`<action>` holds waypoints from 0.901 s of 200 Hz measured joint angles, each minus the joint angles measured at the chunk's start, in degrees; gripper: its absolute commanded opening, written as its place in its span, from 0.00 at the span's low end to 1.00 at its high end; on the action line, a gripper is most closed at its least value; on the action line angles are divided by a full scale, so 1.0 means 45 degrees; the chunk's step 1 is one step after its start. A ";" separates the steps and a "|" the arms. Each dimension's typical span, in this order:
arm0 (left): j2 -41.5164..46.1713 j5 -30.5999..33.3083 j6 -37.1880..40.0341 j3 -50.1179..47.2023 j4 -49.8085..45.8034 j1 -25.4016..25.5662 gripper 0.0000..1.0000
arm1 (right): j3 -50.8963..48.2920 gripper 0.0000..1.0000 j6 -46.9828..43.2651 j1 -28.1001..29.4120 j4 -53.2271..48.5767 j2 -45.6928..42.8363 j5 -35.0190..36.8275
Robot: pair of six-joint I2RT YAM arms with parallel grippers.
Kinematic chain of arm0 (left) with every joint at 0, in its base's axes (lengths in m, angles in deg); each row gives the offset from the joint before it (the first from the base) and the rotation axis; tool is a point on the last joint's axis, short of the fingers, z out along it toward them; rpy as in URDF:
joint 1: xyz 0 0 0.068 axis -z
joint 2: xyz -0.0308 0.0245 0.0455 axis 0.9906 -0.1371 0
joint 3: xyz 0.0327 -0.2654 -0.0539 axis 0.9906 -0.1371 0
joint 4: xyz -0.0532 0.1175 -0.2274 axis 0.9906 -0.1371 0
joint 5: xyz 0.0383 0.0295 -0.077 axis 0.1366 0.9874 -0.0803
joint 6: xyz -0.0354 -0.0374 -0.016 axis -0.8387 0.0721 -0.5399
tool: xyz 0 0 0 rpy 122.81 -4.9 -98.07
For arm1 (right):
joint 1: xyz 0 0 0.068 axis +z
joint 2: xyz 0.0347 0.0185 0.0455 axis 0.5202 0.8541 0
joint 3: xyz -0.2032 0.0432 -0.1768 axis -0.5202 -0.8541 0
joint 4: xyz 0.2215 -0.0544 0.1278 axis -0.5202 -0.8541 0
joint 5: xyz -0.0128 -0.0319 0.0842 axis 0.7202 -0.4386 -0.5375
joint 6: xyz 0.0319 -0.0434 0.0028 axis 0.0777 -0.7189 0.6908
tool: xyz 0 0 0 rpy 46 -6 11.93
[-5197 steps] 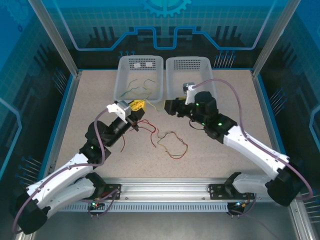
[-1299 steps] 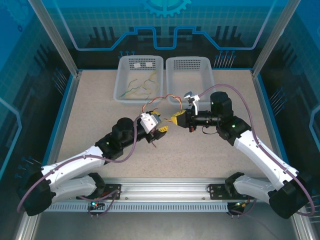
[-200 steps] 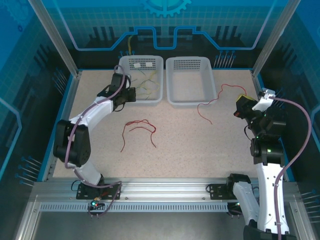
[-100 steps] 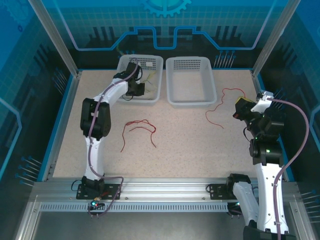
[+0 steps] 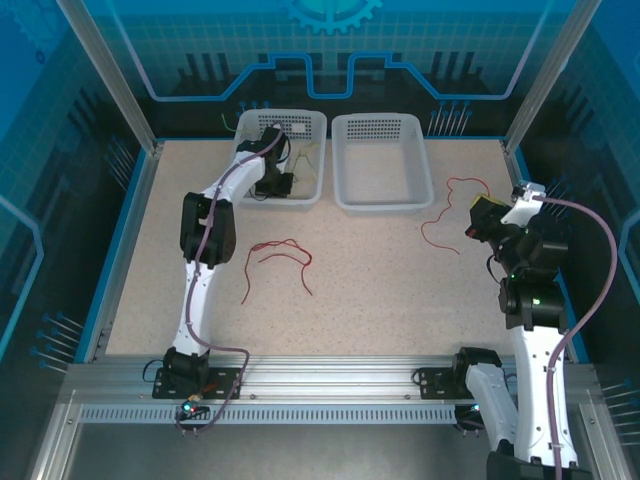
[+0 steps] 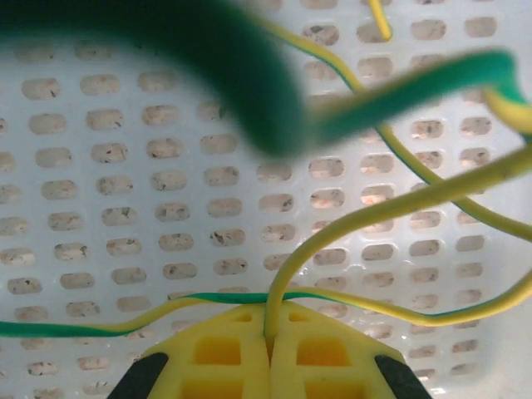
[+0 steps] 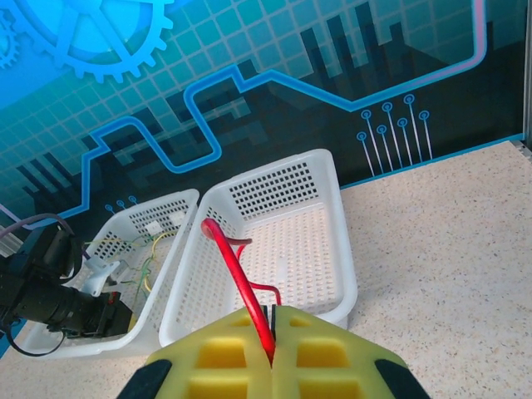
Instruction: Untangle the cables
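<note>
The empty white perforated plastic basket [image 5: 381, 204] stands at the far side of the speckled beige tabletop [image 5: 400, 300] and serves as the fixed mark here. Just beside it on its left stands a second white perforated basket [image 5: 243, 188], and the left gripper [image 5: 284, 183] reaches down inside that one. In the left wrist view, the left gripper [image 6: 268, 341] has its yellow pads pressed together on a thin yellow-green wire [image 6: 272, 303], which rises from between the pads and curves off to the right above the basket's holed floor. More yellow-green wires [image 5: 305, 160] lie loose in that same basket, around the pinched one.

The right gripper [image 5: 478, 218] sits to the right of the empty basket and a little nearer than it, clear of its wall. Its yellow pads are clamped on a thin red wire [image 5: 450, 205], which trails from the gripper towards the basket's near right corner. In the right wrist view, the red wire [image 7: 237, 274] stands up out of the right gripper [image 7: 273, 332], in front of the empty basket [image 7: 274, 176].

Two more loose red wires [image 5: 270, 246] lie on the tabletop, left of the empty basket and nearer than it, well apart from both grippers.
</note>
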 measured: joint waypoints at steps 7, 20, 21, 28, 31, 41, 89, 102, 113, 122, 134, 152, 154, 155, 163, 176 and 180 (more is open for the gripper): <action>0.0199 -0.0010 0.0024 -0.0170 0.0092 0.0000 0.27 | 0.0078 0.00 0.0000 0.0000 0.0019 0.0083 -0.0078; 0.0602 -0.0058 0.0058 -0.0384 0.0160 0.0000 0.43 | 0.0175 0.00 0.0005 0.0000 0.0034 0.0291 -0.0253; 0.0627 -0.0063 0.0044 -0.0389 0.0160 0.0000 0.43 | 0.0185 0.00 0.0005 0.0000 0.0034 0.0306 -0.0267; 0.0874 -0.0097 0.0097 -0.0461 0.0214 0.0000 0.46 | 0.0238 0.00 0.0010 0.0010 0.0044 0.0452 -0.0374; 0.0967 -0.0097 0.0204 -0.0476 0.0219 0.0000 0.47 | 0.0257 0.00 0.0015 0.0015 0.0053 0.0510 -0.0437; 0.1316 -0.0102 0.0151 -0.0486 0.0287 0.0000 0.50 | 0.0345 0.00 0.0049 0.0058 0.0083 0.0758 -0.0612; 0.3002 -0.0097 0.0126 -0.0495 0.0704 0.0068 0.53 | 0.1268 0.00 -0.0053 0.1462 0.0219 0.2142 -0.0753; 0.3376 -0.0097 0.0126 -0.0495 0.0733 0.0141 0.53 | 0.1739 0.00 -0.0146 0.1865 0.0204 0.2560 -0.0651; 0.3643 -0.0097 0.0121 -0.0495 0.0729 0.0214 0.53 | 0.2137 0.00 -0.0204 0.2152 0.0223 0.2909 -0.0534; 0.3837 -0.0097 0.0121 -0.0495 0.0724 0.0277 0.53 | 0.2424 0.00 -0.0248 0.2351 0.0243 0.3157 -0.0452; 0.4099 -0.0092 0.0126 -0.0500 0.0709 0.0389 0.53 | 0.2705 0.00 -0.0335 0.2628 0.0325 0.3434 -0.0296; 0.4629 -0.0078 0.0126 -0.0913 0.0782 0.0573 0.53 | 0.2924 0.00 -0.0432 0.2919 0.0427 0.3682 -0.0097; 0.4702 -0.0073 0.0126 -0.1010 0.0801 0.0593 0.53 | 0.2948 0.00 -0.0432 0.2934 0.0427 0.3706 -0.0073; 0.4760 -0.0068 0.0126 -0.1078 0.0811 0.0607 0.54 | 0.2953 0.00 -0.0432 0.2939 0.0432 0.3716 -0.0068; 0.5105 -0.0039 0.0121 -0.1443 0.0835 0.0695 0.55 | 0.3041 0.00 -0.0452 0.2973 0.0495 0.3837 0.0034; 0.5678 0.0049 0.0083 -0.2050 0.0933 0.0816 0.58 | 0.3361 0.00 -0.0486 0.2987 0.0515 0.4231 0.0131; 0.5901 0.0058 0.0068 -0.2278 0.1025 0.0850 0.60 | 0.3478 0.00 -0.0486 0.2992 0.0525 0.4386 0.0121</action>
